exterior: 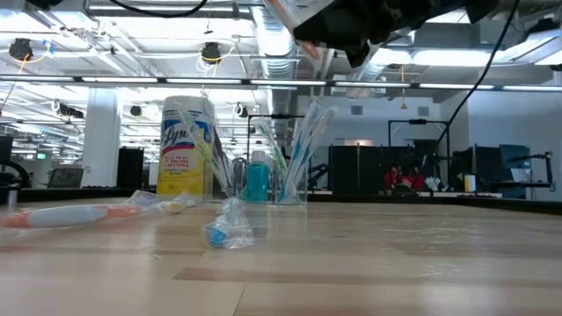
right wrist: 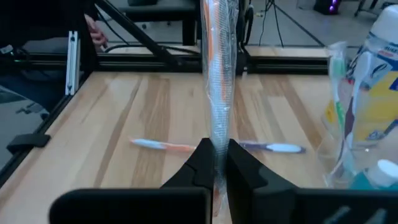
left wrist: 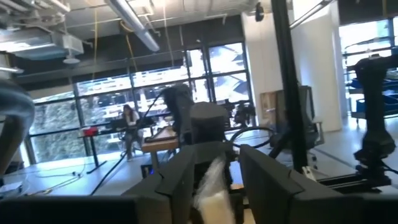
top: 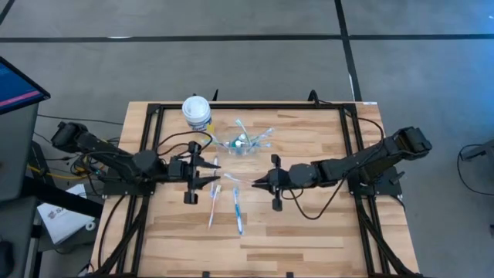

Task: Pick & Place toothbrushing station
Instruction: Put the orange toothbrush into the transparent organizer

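Observation:
A clear cup (top: pixel 243 144) holds several toothbrushes and a blue tube (exterior: pixel 256 181) at the table's far middle. My right gripper (top: pixel 256 184) is shut on a wrapped white and orange toothbrush (right wrist: pixel 217 81), held above the table. The toothbrush's free end (left wrist: pixel 211 186) is just short of the fingers of my left gripper (top: pixel 211 179), which is open. Two wrapped toothbrushes (top: pixel 212 208) (top: pixel 238 211) lie flat on the table nearer the front, and another (top: pixel 216 164) lies beside the left gripper. My right gripper pinches one end of the wrapped toothbrush (right wrist: pixel 216 163) between its two fingers. The fingers come level from the table's right, along the toothbrush. The toothbrush sticks straight out past the fingertips toward my left gripper, lifted clear of the table.
A white-lidded yellow canister (top: pixel 197 113) stands at the far left, close to the cup. A black frame (top: pixel 255 105) runs along the table's far and side edges. The near half of the wooden top (top: pixel 309 239) is bare apart from the toothbrushes lying there.

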